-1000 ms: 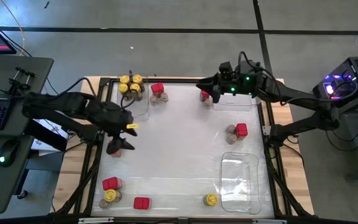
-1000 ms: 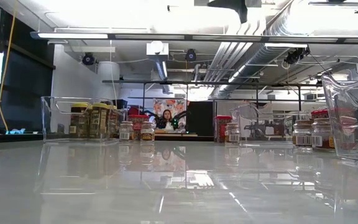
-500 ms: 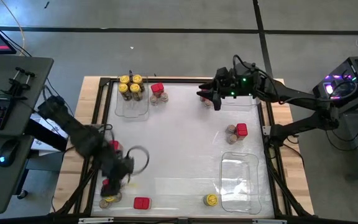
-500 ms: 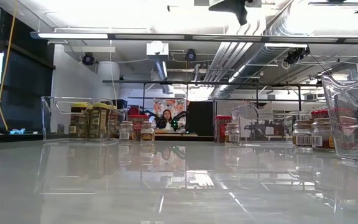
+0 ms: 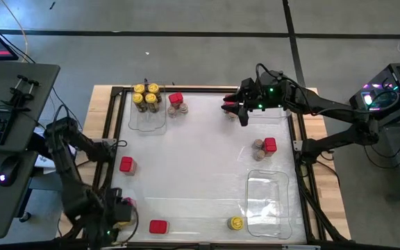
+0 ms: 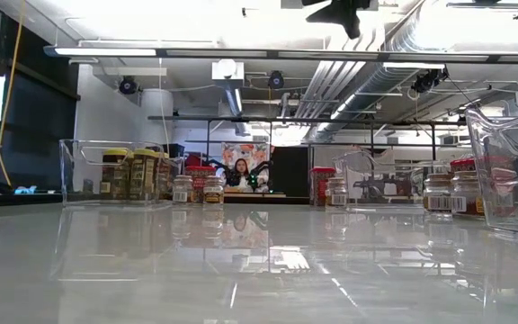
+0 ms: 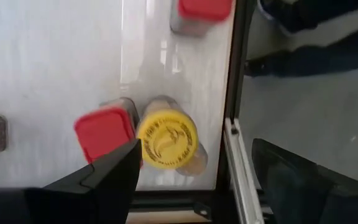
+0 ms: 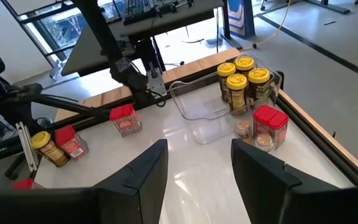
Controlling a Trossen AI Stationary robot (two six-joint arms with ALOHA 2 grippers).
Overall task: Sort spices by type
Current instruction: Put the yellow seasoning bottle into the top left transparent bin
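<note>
Spices: small jars and boxes are sitting scattered in groups across the white tabletop (image 5: 200,160).
Yellow jars (image 5: 145,96): four are standing together in a clear tray (image 5: 160,121) at the far left corner; one yellow jar (image 5: 236,223) is sitting alone at the near edge, just beside another clear tray (image 5: 273,184).
Red boxes: one red box (image 5: 176,100) is standing just right of the far-left tray with small tan-lidded jars beside it; one (image 5: 126,164) is sitting alone at the left side; one (image 5: 158,226) is standing at the near edge; one (image 5: 269,144) is sitting at the right, touching a tan jar (image 5: 258,146).
Near-left pair: a yellow jar (image 7: 166,140) and a red box (image 7: 104,132) are standing side by side, touching, against the table's frame.
Left gripper (image 5: 120,212): it is hovering over that near-left pair; its fingers are standing apart, holding nothing.
Right gripper (image 5: 236,110): it is hanging above the far edge, right of centre, fingers partly open, holding nothing.
Background: a person (image 6: 239,171) is showing far behind the table in the low view.
</note>
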